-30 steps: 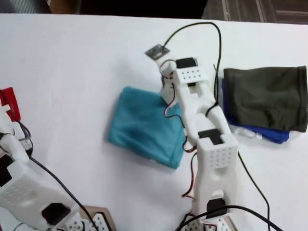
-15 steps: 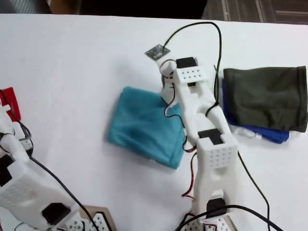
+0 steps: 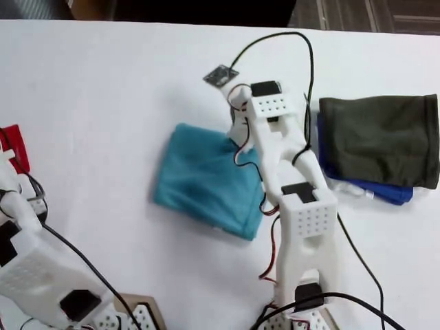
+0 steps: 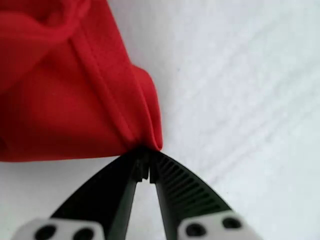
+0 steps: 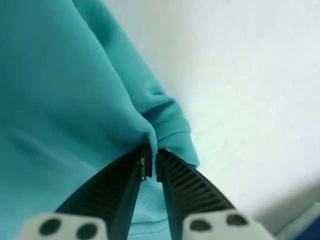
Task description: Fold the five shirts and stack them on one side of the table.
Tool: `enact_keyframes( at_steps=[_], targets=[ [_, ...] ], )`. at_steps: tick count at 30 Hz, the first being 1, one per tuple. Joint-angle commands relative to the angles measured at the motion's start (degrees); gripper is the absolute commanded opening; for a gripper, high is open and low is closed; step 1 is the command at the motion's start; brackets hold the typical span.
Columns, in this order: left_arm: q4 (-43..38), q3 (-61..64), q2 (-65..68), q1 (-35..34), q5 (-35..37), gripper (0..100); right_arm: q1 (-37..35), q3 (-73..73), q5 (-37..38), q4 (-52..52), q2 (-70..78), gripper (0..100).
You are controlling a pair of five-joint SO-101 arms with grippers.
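Note:
A folded teal shirt (image 3: 206,180) lies mid-table. My right gripper (image 5: 149,161) is shut on its edge; the teal shirt (image 5: 65,100) bunches up at the fingertips, and the right arm (image 3: 289,172) stands over the shirt's right side. At the left edge lies a red shirt (image 3: 12,146). My left gripper (image 4: 145,162) is shut on a corner of the red shirt (image 4: 65,90). On the right, a dark olive shirt (image 3: 381,137) lies folded on top of a blue shirt (image 3: 371,189).
The left arm's white body (image 3: 34,268) fills the near left corner. Black cables (image 3: 302,55) loop above the right arm. The white table (image 3: 103,89) stretches bare at the back left.
The right arm has shifted slightly toward the left; the teal shirt's right edge has moved a little with it. The left arm has not moved.

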Motion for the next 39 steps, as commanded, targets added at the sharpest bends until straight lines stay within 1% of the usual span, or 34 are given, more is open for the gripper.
enact_keyframes(
  at_steps=[1, 9, 13, 17, 22, 26, 29, 32, 36, 39],
  targets=[
    [-1.49, 0.57, 0.88, -0.62, 0.26, 3, -0.75, -5.71, 0.26, 1.27, -0.4, 2.1],
    [-1.49, 0.57, 0.88, -0.62, 0.26, 3, -1.98, -16.35, 0.62, 5.49, 0.04, 2.1],
    [-1.49, 0.57, 0.88, -0.62, 0.26, 3, -2.77, -17.41, 4.66, 6.2, 0.04, 2.1],
    [-1.49, 0.57, 0.88, -0.62, 0.26, 3, -3.12, -17.76, 5.54, 6.9, 0.04, 2.1],
    [-1.49, 0.57, 0.88, -0.62, 0.26, 3, -3.47, -17.23, 5.36, 1.89, 0.75, 2.1],
    [-1.49, 0.57, 0.88, -0.62, 0.26, 3, -3.38, -17.76, 5.1, -3.38, 6.11, 2.1],
    [-1.49, 0.57, 0.88, -0.62, 0.26, 3, -3.38, -17.85, 5.1, -4.0, 9.19, 2.3],
    [-1.49, 0.57, 0.88, -0.62, 0.26, 3, -3.38, -18.37, 4.75, -2.86, 9.01, 6.7],
    [-1.49, 0.57, 0.88, -0.62, 0.26, 3, -3.03, -24.18, -0.53, 1.63, 5.14, 13.7],
    [-1.49, 0.57, 0.88, -0.62, 0.26, 3, -2.07, -27.34, -1.32, 5.05, 2.77, 14.1]
  ],
)
